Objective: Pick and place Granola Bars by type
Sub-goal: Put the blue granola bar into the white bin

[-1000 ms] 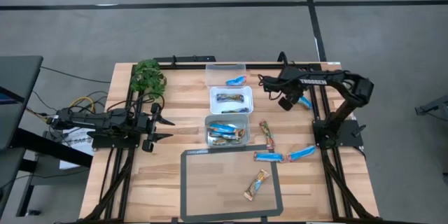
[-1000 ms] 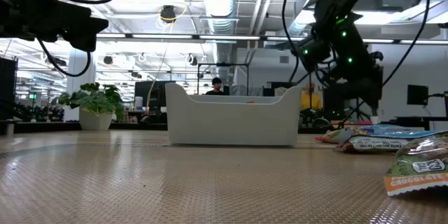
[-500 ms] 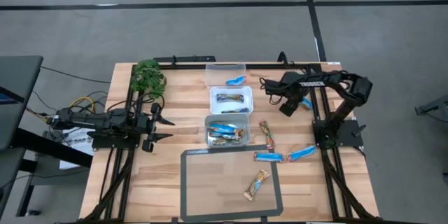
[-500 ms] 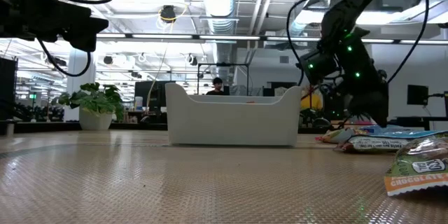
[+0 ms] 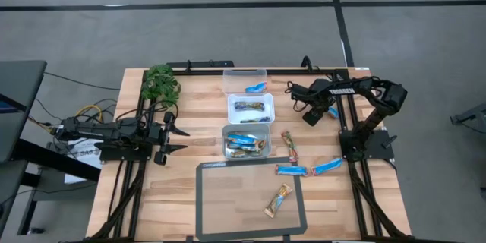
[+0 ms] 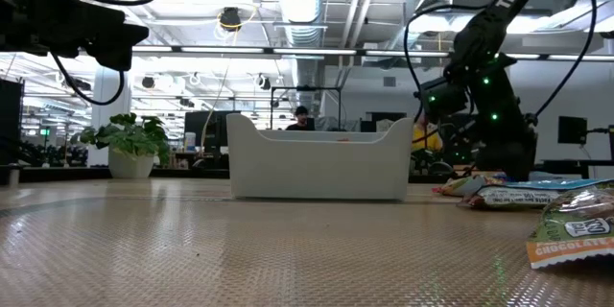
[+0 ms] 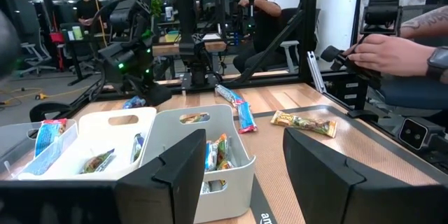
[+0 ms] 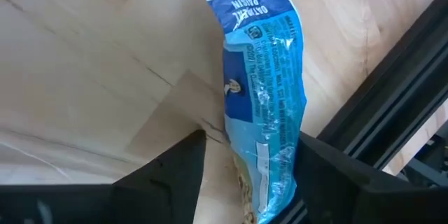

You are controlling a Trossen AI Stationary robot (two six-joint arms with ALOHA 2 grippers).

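In the high view's upper right, the right gripper (image 5: 310, 116) reaches down toward the counter (image 5: 197, 133) beside its dark frame rail, and its wrist view shows its fingers (image 8: 175, 164) spread wide on either side of a blue oatmeal raisin bar (image 8: 264, 98) lying on the wood, not yet closed on it. The left gripper (image 5: 176, 140) waits at the left middle of the high view, arm stretched level, fingers (image 7: 183, 168) parted and empty. Other granola bars sit in two white bins (image 5: 250, 108) and a clear one at top centre, and more lie loose at right: a reddish bar (image 5: 288, 144), two blue bars (image 5: 292, 170) and a tan bar (image 5: 278, 200) on the dark-framed mat (image 5: 206, 205).
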